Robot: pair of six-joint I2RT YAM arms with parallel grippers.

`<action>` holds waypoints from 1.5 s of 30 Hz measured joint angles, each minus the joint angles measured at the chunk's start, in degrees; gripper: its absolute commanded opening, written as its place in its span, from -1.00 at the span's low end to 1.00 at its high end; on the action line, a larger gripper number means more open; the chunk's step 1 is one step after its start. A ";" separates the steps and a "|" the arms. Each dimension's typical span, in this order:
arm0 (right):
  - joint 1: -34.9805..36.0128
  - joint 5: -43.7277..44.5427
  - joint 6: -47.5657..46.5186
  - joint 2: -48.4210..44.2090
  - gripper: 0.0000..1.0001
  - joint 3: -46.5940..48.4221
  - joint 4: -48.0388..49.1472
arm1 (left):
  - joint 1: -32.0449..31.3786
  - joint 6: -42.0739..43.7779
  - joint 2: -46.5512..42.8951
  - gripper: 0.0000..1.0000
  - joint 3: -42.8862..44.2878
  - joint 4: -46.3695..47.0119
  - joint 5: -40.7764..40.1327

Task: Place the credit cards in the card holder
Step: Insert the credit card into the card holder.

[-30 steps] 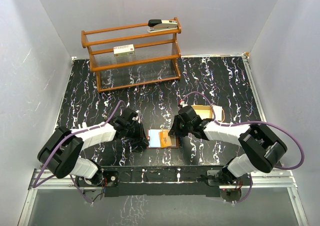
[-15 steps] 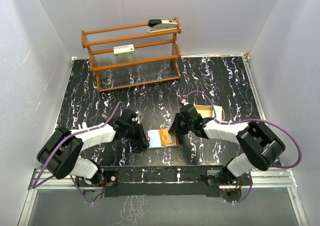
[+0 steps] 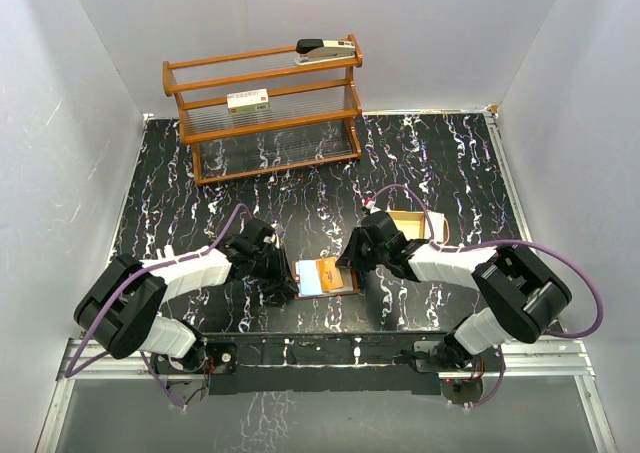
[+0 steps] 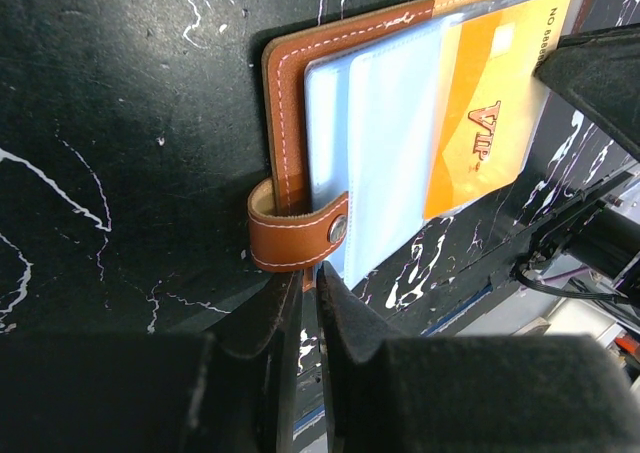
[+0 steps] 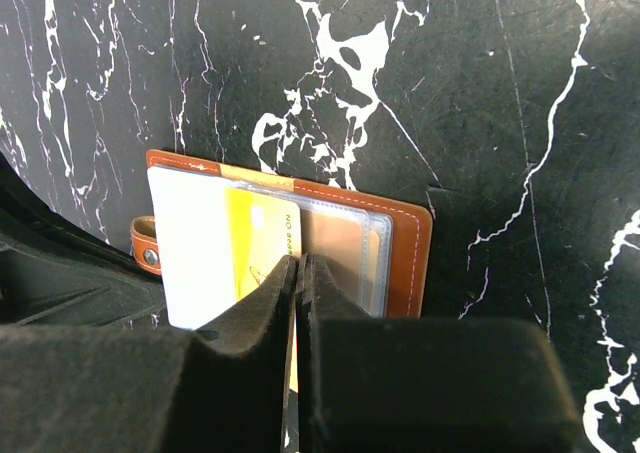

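Observation:
The brown leather card holder point(image 4: 285, 103) lies open on the black marble table between my two grippers, with clear sleeves spread over it. It also shows in the right wrist view point(image 5: 405, 253). An orange-yellow credit card point(image 4: 480, 123) lies across the sleeves, next to a pale blue-white card point(image 5: 190, 243). My right gripper point(image 5: 300, 263) is shut on the right edge of the orange card point(image 5: 262, 238). My left gripper point(image 4: 310, 278) is shut at the snap tab point(image 4: 300, 235), with a sliver of leather between its tips. In the top view the left gripper point(image 3: 288, 281) and the right gripper point(image 3: 350, 265) flank the holder point(image 3: 340, 293).
A wooden rack point(image 3: 265, 108) stands at the back with a stapler point(image 3: 325, 48) on top and a white box with a red label point(image 3: 248, 100) on a shelf. A shallow tan tray point(image 3: 415, 223) lies behind my right arm. The table's front edge is just below the holder.
My right gripper has shifted slightly back with the orange card, which now lies a little further over the holder and more tilted. The left gripper has stayed at the tab.

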 measured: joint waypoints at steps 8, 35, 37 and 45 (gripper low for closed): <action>1.62 0.31 3.50 0.02 -1.00 -1.20 2.29 | 0.00 -0.02 0.00 -0.77 0.00 0.00 0.20; 7.85 5.95 4.61 -1.68 -0.42 2.51 -7.23 | -0.28 -1.46 0.66 -0.77 -0.74 2.62 1.68; 8.87 5.90 4.72 -0.46 -0.42 3.65 -7.06 | -0.28 -1.46 0.66 -0.77 -0.74 2.62 1.64; 12.24 5.81 5.55 2.47 -0.61 5.14 -5.44 | -0.28 -1.46 0.66 -0.77 -0.74 2.62 1.62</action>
